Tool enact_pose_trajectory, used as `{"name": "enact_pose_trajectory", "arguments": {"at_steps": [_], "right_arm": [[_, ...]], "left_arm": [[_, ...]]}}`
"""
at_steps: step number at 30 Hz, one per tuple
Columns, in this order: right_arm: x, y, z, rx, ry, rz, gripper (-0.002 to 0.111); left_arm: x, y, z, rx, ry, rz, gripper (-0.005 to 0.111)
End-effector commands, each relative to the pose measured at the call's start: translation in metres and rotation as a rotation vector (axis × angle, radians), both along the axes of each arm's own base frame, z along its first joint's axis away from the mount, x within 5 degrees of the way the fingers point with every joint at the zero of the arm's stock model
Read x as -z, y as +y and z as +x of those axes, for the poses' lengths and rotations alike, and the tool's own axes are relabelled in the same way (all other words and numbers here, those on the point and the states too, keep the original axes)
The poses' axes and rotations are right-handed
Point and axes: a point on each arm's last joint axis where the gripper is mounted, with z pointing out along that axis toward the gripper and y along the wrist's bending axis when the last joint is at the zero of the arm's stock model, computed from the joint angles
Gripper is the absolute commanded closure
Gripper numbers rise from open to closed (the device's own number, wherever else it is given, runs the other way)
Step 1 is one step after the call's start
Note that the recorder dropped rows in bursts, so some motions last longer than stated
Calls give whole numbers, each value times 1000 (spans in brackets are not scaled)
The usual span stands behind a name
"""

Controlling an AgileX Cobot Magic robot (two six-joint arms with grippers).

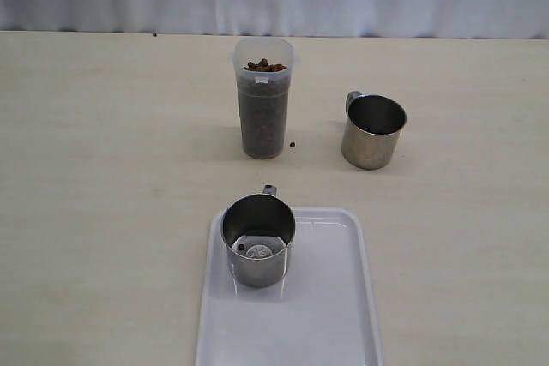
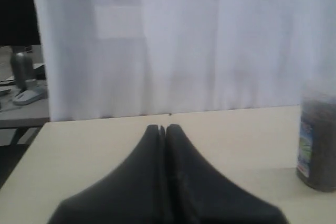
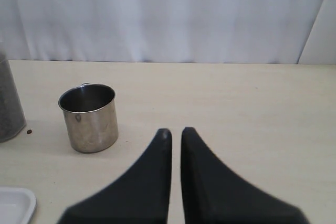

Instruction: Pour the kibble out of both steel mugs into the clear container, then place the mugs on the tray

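**STATUS: ONE MUG ON TRAY, ONE ON DESK, BOTH END EFFECTORS CLEAR**

Exterior view: the container (image 1: 264,100) stands upright at desk (image 1: 103,169) centre, filled almost to the rim with kibble (image 1: 263,65). The tray (image 1: 330,315) lies at 6 o'clock from the container. The near mug (image 1: 257,239) stands upright on the tray's far left part, its handle toward 12 o'clock, with one pellet (image 1: 242,247) on its bottom. The far mug (image 1: 373,130) stands upright on the desk at 3 o'clock from the container, apart from it. A stray pellet (image 1: 292,145) lies on the desk between them, just beside the container's base.

Left end effector (image 2: 162,128): fingers pressed together, holding nothing. The container (image 2: 317,140) stands ahead of it and to one side, well apart.

Right end effector (image 3: 176,131): fingers nearly together with a thin gap, holding nothing. The far mug (image 3: 90,117) stands ahead of it and to one side, well apart. The tray corner (image 3: 13,203) and the container (image 3: 8,103) are at the frame edge.
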Motion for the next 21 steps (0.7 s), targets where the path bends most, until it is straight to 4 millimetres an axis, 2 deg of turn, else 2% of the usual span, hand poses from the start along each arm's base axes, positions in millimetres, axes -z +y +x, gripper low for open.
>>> {"name": "enact_pose_trajectory", "arguments": {"at_steps": [1,6,12,15,19,21], "right_arm": [[0,0,0,-2,-9,10,103],[0,0,0,-2,-9,10,103],[0,0,0,-1,-16,4,103],[-8,-1,1,4,-96,-16,103],[-26,-2,1,15,-302,-20,103],[-29,-2,0,17,-329,-18,103]], "left_arm": [[3,8,1,-91,28,-20,107],[2,2,1,-19,15,-19,107],[2,2,1,-20,16,-19,107],[2,2,1,-22,16,-19,107],[2,2,1,-22,16,-19,107],[2,2,1,-22,16,-19,107]]}}
